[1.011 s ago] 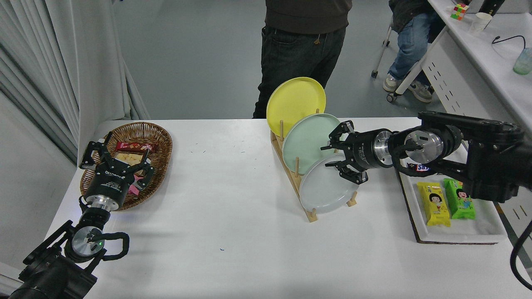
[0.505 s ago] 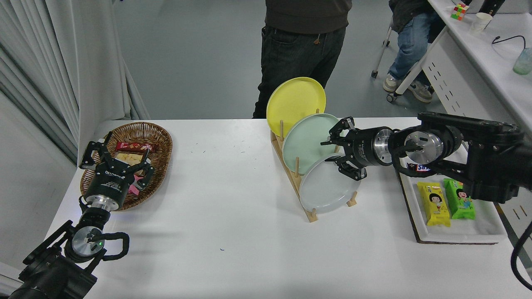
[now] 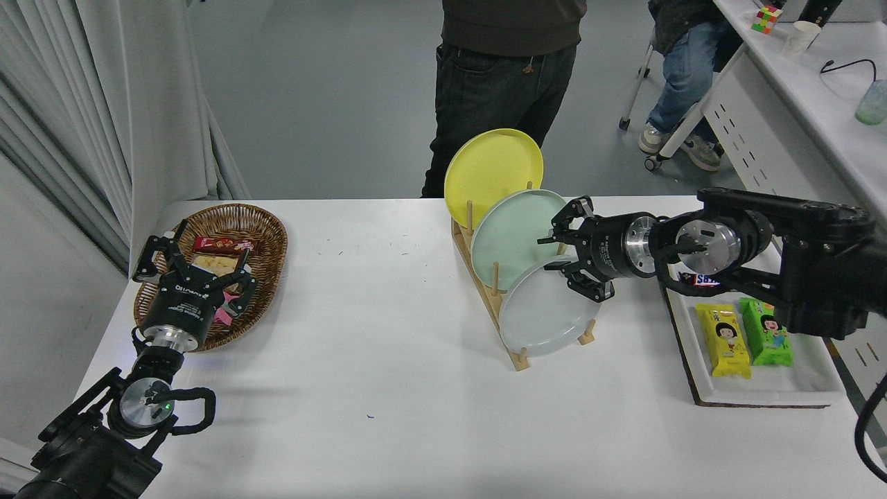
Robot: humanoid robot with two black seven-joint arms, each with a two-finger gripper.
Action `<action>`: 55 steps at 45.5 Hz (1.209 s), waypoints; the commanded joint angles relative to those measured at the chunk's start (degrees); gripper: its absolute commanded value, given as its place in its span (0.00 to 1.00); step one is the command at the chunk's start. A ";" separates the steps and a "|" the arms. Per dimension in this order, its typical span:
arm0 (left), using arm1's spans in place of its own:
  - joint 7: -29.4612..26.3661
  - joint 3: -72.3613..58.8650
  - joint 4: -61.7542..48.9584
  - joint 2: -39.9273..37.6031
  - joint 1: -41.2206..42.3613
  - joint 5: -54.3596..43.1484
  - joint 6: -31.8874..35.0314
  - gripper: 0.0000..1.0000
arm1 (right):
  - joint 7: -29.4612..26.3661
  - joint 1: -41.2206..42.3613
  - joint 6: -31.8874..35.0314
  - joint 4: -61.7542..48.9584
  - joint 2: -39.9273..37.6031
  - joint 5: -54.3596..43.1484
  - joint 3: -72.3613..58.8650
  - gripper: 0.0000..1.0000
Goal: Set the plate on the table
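Since a second ago the right gripper (image 3: 563, 258) has edged a little toward the upper right rim of the plate (image 3: 540, 315); nothing else has shifted.

Left to right. Left gripper (image 3: 188, 258) parked at lower left, over the wicker basket (image 3: 267, 229) of snacks, jaws spread wide, holding nothing. Bare table (image 3: 374, 333) stretches between it and the rack.

Wooden rack (image 3: 485, 287) holds three plates on edge, leaning: yellow plate (image 3: 488, 170) farthest back, mint green plate (image 3: 509, 232) in the middle, the light grey plate in the front slot, lower edge seated between the pegs. It is not on the table yet.

Right gripper comes in from the right, pointing left, jaws partly closed, empty. The grey plate's top right rim sits just below and left of the jaws, about at the lower finger; the mint plate's right edge is just beside the upper finger. Whether any finger touches a rim I cannot tell.

Right of the jaws: white tray (image 3: 804, 388) with yellow and green snack packs. A person stands at the far side behind the rack.

Step in hand, as I judge it: approach to grasp, rim not yet pinched. Next move calls for straddling the grey rim only, clear of the mint plate, closing, then lifting up out of the pegs before carrying it over to open table.
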 commanded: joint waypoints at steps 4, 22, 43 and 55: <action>0.00 0.00 0.00 0.01 0.00 -0.04 0.00 0.98 | -0.14 -0.02 -0.03 0.19 -0.41 -0.08 -0.35 0.36; 0.00 0.00 0.00 0.01 0.00 0.05 0.00 0.98 | -0.14 -0.29 -0.03 0.90 -1.37 -0.08 -0.43 0.34; 0.00 0.00 0.00 0.01 0.00 -0.04 0.00 0.98 | -0.14 -0.73 -0.12 0.63 -1.29 0.19 -0.35 0.30; 0.00 0.00 0.00 0.01 0.00 -0.04 0.00 0.98 | -0.14 -0.73 -0.12 0.63 -1.37 0.27 -0.35 0.27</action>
